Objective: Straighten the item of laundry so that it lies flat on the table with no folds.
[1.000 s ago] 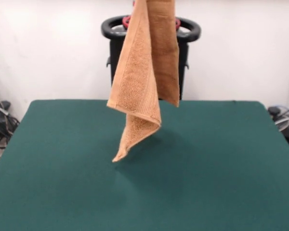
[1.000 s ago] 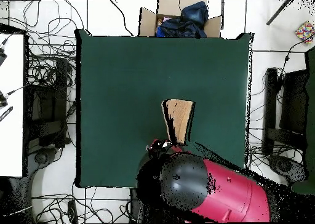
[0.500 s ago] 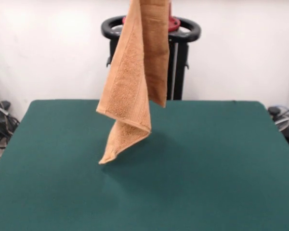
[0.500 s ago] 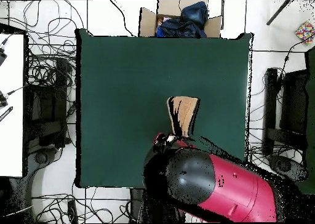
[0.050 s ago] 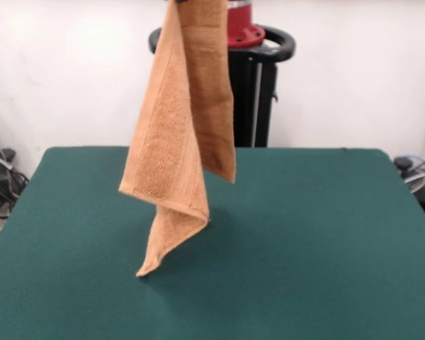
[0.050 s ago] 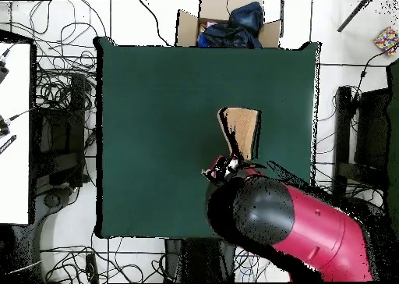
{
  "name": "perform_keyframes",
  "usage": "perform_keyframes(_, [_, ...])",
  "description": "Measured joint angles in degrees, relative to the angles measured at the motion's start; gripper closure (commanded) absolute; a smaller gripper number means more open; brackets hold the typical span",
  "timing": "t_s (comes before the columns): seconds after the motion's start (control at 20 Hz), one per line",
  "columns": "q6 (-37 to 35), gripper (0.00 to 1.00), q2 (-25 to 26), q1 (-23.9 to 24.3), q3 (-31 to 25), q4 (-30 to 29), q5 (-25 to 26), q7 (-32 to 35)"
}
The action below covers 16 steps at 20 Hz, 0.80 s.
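Note:
The item of laundry [image 5: 180,134], an orange-tan terry towel, hangs folded lengthwise in the air from the top edge of the front view. Its lowest corner reaches down to the table [image 5: 304,241], a dark green top, at or just above the surface. Seen from overhead, the towel [image 6: 243,131] shows as a narrow strip over the table [image 6: 156,109], right of centre. My gripper [image 6: 225,168] sits at the towel's near end, mostly under the red arm [image 6: 304,226], and is shut on the towel's upper edge.
A cardboard box [image 6: 226,23] with dark clothes stands past the table's far edge in the overhead view. Cables [image 6: 58,86] cover the floor to the left, beside a white surface [image 6: 14,133]. Black stands [image 6: 362,148] are on the right.
The arm has carried the hanging towel towards the front camera and lower, leftward in the front view. The towel's bottom corner has dropped only slightly towards the table.

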State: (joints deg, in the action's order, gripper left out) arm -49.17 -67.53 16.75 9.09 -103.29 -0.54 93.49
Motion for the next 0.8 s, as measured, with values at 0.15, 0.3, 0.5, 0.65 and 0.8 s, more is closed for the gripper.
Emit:
perform_keyframes(0.15, [1.2,1.00,0.8,1.7,-1.4,-0.5,0.4,-0.2])
perform_keyframes(0.3, [2.2,1.00,1.6,3.2,-2.7,-0.6,1.4,-0.6])
perform_keyframes(0.5, [2.6,1.00,3.3,5.0,-4.8,-0.6,3.7,-0.7])
perform_keyframes(0.65, [2.7,1.00,4.7,6.1,-6.6,-0.6,4.9,-0.7])
perform_keyframes(0.8, [3.0,1.00,5.3,6.9,-7.9,-0.8,5.5,-0.7])
